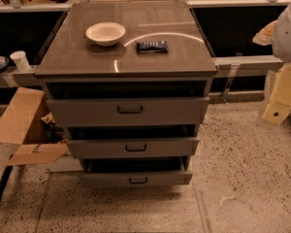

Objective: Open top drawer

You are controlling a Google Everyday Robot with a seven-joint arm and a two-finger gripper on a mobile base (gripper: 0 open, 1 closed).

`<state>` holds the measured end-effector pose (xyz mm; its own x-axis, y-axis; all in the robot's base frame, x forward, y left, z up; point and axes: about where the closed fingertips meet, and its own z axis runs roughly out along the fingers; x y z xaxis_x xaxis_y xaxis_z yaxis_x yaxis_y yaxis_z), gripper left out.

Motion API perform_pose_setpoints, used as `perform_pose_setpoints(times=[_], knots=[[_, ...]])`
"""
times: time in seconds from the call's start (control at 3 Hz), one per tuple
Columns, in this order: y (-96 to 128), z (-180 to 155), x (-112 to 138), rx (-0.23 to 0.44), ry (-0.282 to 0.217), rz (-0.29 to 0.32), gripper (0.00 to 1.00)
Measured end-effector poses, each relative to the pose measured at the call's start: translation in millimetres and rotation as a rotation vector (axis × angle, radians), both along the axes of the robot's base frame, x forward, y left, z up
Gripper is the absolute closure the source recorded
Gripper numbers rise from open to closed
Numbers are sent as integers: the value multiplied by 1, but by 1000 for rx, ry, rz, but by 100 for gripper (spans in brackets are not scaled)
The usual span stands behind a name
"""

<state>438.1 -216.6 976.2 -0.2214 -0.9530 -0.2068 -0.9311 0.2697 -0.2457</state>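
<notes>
The top drawer (128,111) is the uppermost and tallest of three grey drawers in a cabinet at the centre of the view. Its flat front carries a small black handle (130,109). The front stands out a little from the cabinet, with a dark gap above it under the countertop. My gripper (277,101) shows as pale yellowish parts at the right edge, below a white arm housing (288,28). It is well to the right of the cabinet, apart from the drawer and its handle.
The middle drawer (133,147) and bottom drawer (136,178) also stand slightly out. On the countertop (77,57) sit a white bowl (105,33) and a dark blue packet (152,46). Cardboard (22,125) lies left of the cabinet. A paper cup (20,59) stands at far left.
</notes>
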Motion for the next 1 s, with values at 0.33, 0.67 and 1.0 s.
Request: perform_pose_setpoints(times=[0.33, 0.67, 1.0], knots=[[1, -3, 2, -4, 0, 6, 0], [3, -14, 8, -17, 0, 26, 0], [20, -68, 25, -16, 48, 118, 0]])
